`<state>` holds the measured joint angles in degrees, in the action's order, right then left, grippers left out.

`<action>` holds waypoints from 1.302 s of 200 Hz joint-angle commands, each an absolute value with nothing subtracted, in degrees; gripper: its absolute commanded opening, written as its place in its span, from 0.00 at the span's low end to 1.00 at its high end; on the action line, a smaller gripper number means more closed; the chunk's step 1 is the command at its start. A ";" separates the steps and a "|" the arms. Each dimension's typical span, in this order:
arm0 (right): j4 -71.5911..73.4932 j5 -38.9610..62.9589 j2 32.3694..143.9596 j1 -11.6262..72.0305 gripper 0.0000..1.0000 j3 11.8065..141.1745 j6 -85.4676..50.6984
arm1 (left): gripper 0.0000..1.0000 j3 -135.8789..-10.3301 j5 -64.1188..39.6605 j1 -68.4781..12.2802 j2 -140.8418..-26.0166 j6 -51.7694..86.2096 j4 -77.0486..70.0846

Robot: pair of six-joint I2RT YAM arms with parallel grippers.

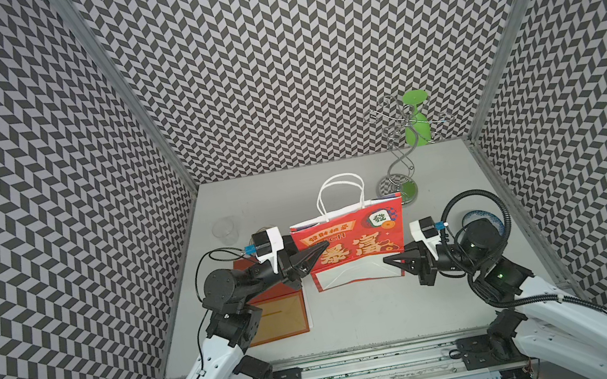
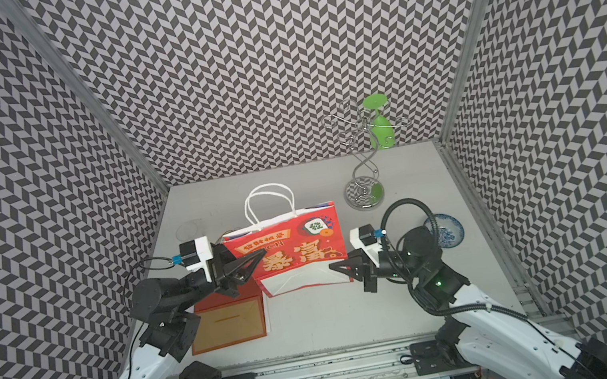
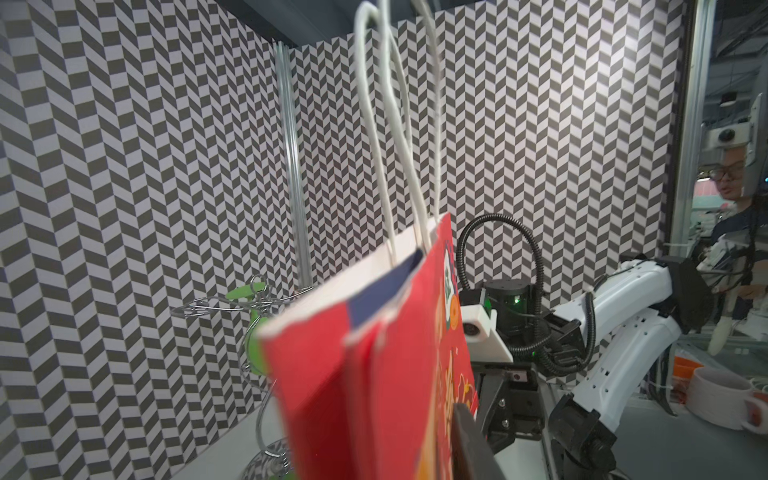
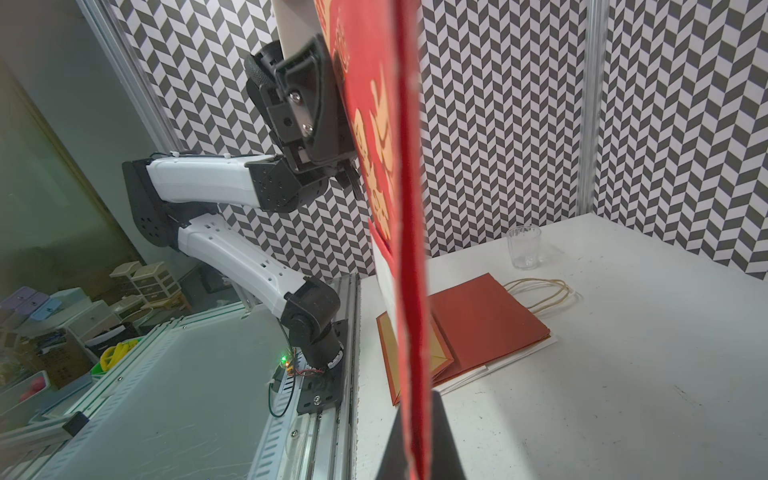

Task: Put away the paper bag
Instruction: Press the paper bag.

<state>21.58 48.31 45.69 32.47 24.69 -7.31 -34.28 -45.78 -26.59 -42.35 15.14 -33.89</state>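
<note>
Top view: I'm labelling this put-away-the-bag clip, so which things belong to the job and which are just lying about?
Job: red paper bag; left hand and right hand holding it; probably the flat folded bags beside it.
Lying about: clear cup; wire rack; green glass hanging on it; blue dish.
</note>
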 commanded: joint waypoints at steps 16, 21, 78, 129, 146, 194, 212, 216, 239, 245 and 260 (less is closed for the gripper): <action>22.75 47.99 45.25 32.76 0.00 24.26 -6.33 | 0.21 -37.20 -44.83 -26.63 -42.28 13.82 -34.55; 22.76 47.99 45.26 32.74 0.00 24.26 -6.33 | 0.17 -37.34 -44.74 -26.64 -42.28 13.84 -34.63; 22.68 48.10 45.07 32.77 0.00 24.09 -6.33 | 0.44 -38.95 -44.72 -26.72 -42.45 13.88 -34.64; 22.56 48.08 44.83 32.70 0.00 23.99 -6.35 | 0.05 -39.90 -45.53 -26.64 -42.64 13.01 -33.49; 22.59 48.30 44.80 32.72 0.00 23.92 -6.32 | 0.06 -40.16 -45.27 -26.69 -42.55 13.25 -33.71; 22.76 48.61 44.65 32.74 0.00 23.91 -6.33 | 0.29 -40.78 -46.26 -26.72 -42.93 14.74 -35.12; 22.68 48.69 44.49 32.75 0.00 23.87 -6.33 | 0.05 -40.69 -46.96 -26.72 -42.98 15.23 -36.09; 22.63 48.71 44.47 32.76 0.00 23.90 -6.33 | 0.01 -40.63 -47.08 -26.76 -42.98 15.32 -36.28; 22.68 48.80 44.46 32.76 0.00 23.91 -6.39 | 0.06 -40.35 -46.96 -26.72 -42.93 15.56 -36.56; 22.68 48.83 44.36 32.72 0.00 23.86 -6.44 | 0.21 -40.23 -46.44 -26.73 -42.89 15.49 -36.37; 22.84 48.89 44.28 32.74 0.00 23.98 -6.59 | 0.56 -39.95 -45.38 -26.69 -42.76 15.02 -35.34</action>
